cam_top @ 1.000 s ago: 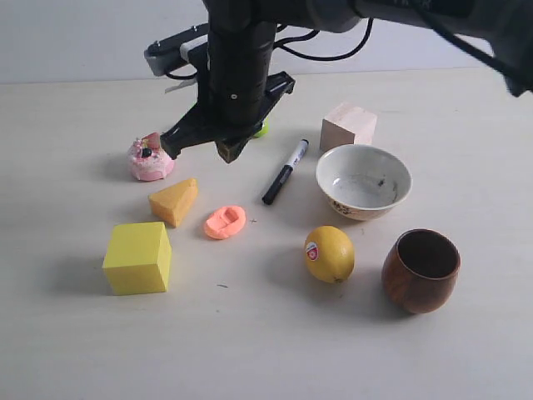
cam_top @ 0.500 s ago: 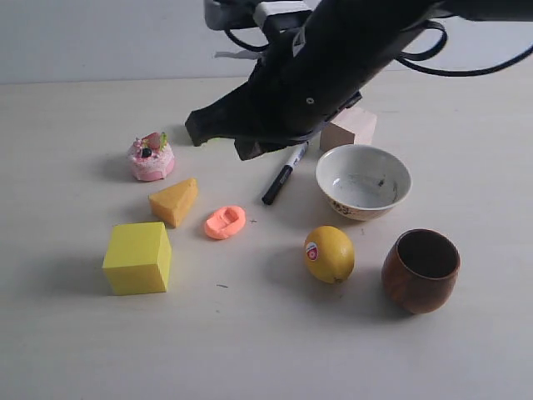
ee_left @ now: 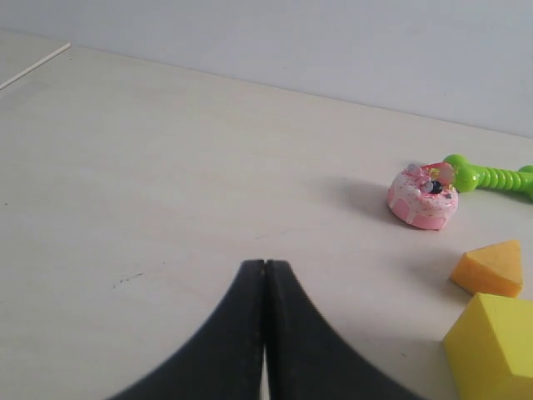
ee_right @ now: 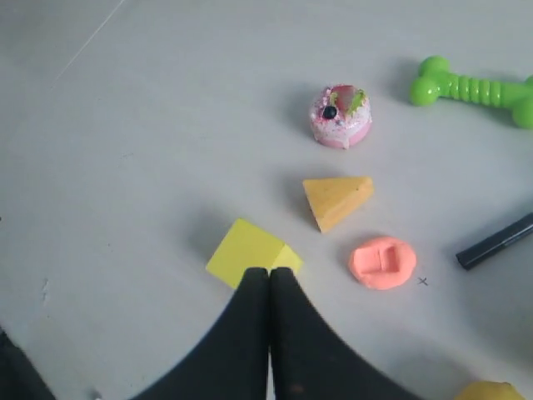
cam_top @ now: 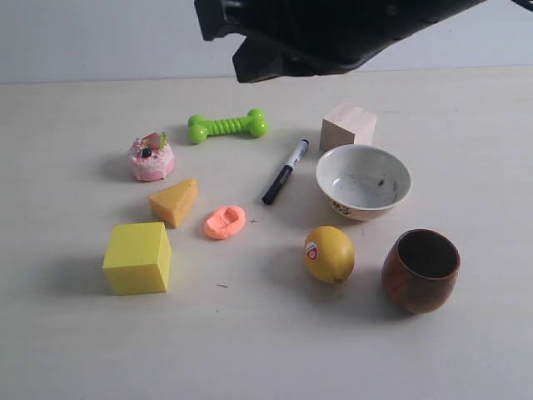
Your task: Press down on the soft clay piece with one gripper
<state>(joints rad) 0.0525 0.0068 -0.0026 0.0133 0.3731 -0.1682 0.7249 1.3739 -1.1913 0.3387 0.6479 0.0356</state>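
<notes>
The soft clay piece (cam_top: 225,222) is a flattened salmon-orange patty with a rectangular dent, lying on the table between the orange-yellow wedge and the lemon. It also shows in the right wrist view as the clay piece (ee_right: 382,262). My right gripper (ee_right: 269,271) is shut and empty, high above the table and well clear of the clay, toward the far side of the table. Only the right arm (cam_top: 333,33) shows in the exterior view, along the top edge. My left gripper (ee_left: 265,262) is shut and empty over bare table, away from the clay.
Around the clay lie a pink toy cake (cam_top: 151,158), an orange-yellow wedge (cam_top: 175,201), a yellow cube (cam_top: 138,257), a green bone toy (cam_top: 227,126), a black marker (cam_top: 285,172), a wooden block (cam_top: 348,126), a white bowl (cam_top: 363,181), a lemon (cam_top: 329,253) and a brown cup (cam_top: 420,270).
The right arm has risen and swung toward the top right, uncovering the green bone toy. The dented clay has not moved.
</notes>
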